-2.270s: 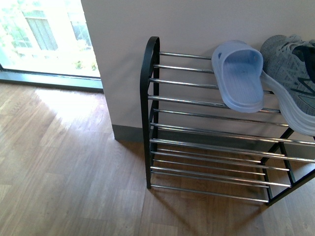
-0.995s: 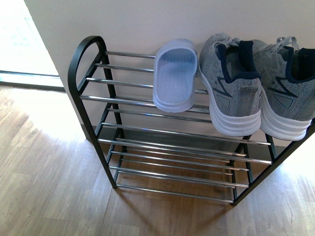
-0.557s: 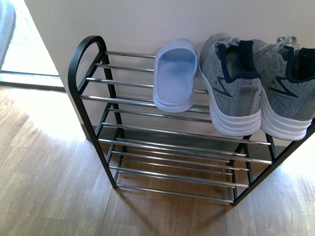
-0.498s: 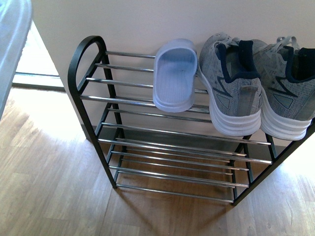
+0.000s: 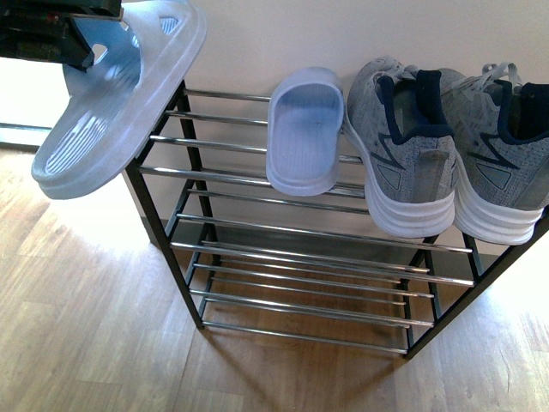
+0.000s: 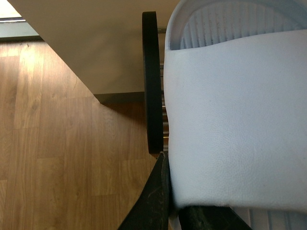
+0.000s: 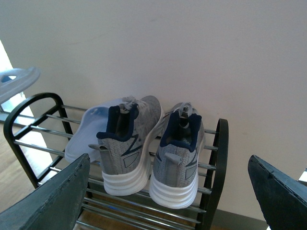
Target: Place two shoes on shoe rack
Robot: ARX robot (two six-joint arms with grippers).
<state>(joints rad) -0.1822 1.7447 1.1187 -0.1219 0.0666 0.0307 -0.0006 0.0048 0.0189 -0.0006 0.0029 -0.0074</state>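
Note:
My left gripper [image 5: 81,39] is shut on a light blue slipper [image 5: 120,94], holding it tilted in the air over the left loop end of the shoe rack [image 5: 171,172]. In the left wrist view the slipper [image 6: 240,110] fills the picture beside the rack's black end [image 6: 152,86]. A second light blue slipper [image 5: 304,129] leans on the top tier's chrome bars, next to two grey sneakers [image 5: 403,146]. My right gripper [image 7: 168,191] is open, back from the rack [image 7: 218,158], with the sneakers [image 7: 153,148] seen between its fingers.
The rack stands against a pale wall [image 5: 343,43] on a wood-plank floor [image 5: 86,326]. Its lower tiers [image 5: 309,283] hold nothing. A bright window opening [image 5: 17,94] lies at the far left.
The view swung to centre the rack. Within the last half second my left gripper brought the held slipper in from the upper left to above the rack's left end.

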